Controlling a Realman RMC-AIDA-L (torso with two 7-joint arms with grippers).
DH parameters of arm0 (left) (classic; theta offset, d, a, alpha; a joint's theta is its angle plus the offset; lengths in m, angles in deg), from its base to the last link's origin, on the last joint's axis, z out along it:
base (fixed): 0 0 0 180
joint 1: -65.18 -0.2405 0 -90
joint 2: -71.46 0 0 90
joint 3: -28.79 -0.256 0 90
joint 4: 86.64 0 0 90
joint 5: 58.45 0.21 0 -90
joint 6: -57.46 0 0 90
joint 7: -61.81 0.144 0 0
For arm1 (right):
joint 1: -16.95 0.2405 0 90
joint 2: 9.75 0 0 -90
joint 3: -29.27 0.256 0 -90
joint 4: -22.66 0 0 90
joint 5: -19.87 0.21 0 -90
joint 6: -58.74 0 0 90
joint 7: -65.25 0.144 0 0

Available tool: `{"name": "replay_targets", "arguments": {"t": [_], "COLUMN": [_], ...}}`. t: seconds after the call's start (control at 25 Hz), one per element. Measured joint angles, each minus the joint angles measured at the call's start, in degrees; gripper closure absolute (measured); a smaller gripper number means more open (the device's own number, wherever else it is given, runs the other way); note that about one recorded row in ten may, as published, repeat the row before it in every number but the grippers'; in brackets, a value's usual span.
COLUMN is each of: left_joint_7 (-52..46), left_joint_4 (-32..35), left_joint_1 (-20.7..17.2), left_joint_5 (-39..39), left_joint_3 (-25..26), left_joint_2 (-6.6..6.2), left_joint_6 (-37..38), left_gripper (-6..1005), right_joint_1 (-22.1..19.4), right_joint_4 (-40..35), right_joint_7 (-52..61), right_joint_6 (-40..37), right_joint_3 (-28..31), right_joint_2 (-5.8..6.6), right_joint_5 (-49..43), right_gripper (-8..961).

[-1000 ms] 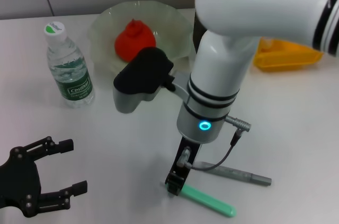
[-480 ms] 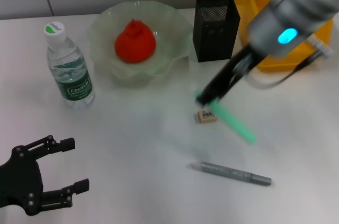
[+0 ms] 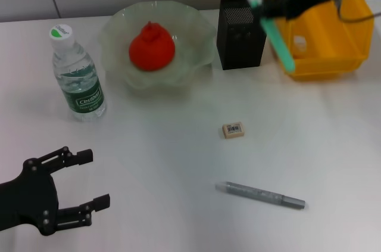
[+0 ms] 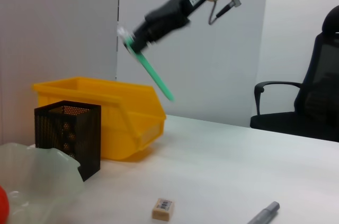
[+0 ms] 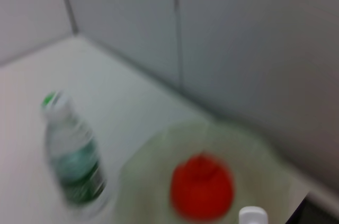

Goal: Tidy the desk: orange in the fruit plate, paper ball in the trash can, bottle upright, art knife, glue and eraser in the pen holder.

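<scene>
Office chair beyond the desk

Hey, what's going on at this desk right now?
The right gripper holds a green art knife in the air above the black pen holder, beside the yellow bin. The orange sits in the fruit plate and the bottle stands upright. The eraser and grey glue pen lie on the desk. The left gripper waits open nearby.
</scene>
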Motion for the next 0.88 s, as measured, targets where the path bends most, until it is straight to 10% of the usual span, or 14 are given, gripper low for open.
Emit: {"name": "replay_targets", "arguments": {"t": [0.48,0.88], "left_joint_7": [0.0,0.0], "left_joint_4": [-1.1,-2.2], "left_joint_1": [0.8,1.3], "left_joint_5": [-0.4,-0.6], "left_joint_3": [1.2,2.1], "left_joint_2": [0.33,0.45], "left_joint_6": [-1.0,-0.7], "left_gripper": [138,138], "right_joint_1": [-1.1,3.7], "right_joint_4": [8.9,32.8], "right_joint_7": [-17.2,-32.3], "right_joint_6": [18.8,25.0], "right_joint_3": [2.9,3.1], "right_joint_2": [0.62,5.61], "right_joint_5": [10.4,24.5], "right_gripper": [729,705]}}
